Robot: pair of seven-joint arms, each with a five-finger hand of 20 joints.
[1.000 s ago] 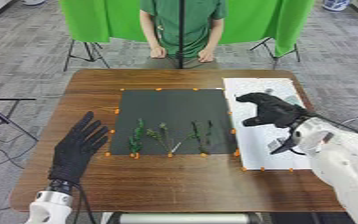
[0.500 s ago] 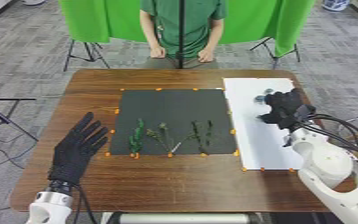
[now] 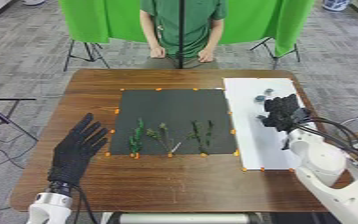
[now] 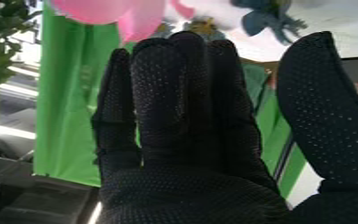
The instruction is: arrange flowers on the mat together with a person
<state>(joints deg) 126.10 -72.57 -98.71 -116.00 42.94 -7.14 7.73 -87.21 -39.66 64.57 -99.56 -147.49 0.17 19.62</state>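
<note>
- Dark mat [image 3: 153, 110]: leafy stem [image 3: 135, 137] on its left, branching stems [image 3: 164, 141] mid-left, two thin stems [image 3: 201, 137] farther right. All lie in the near half, roughly upright in the layout.
- White sheet [image 3: 264, 145], right of mat: small blue flowers [image 3: 261, 98] on its far part, another blue bit [image 3: 262, 118] close by the right hand [image 3: 283, 111].
- Right hand over the sheet. Wrist view: fingers straight, thumb well apart, nothing clamped. Pink petals [image 4: 138, 20], a yellowish bloom [image 4: 204, 27] and a blue one beyond the fingertips.
- Left hand [image 3: 76, 150] left of mat, fingers straight and spread, holding nothing.
- Progress, my reading: greenery is down; blooms remain to go on. Perhaps halfway.
- Likely next: right hand closes on a bloom, carries it to the stems. Close spacing could mean nudging a neighbour.
</note>
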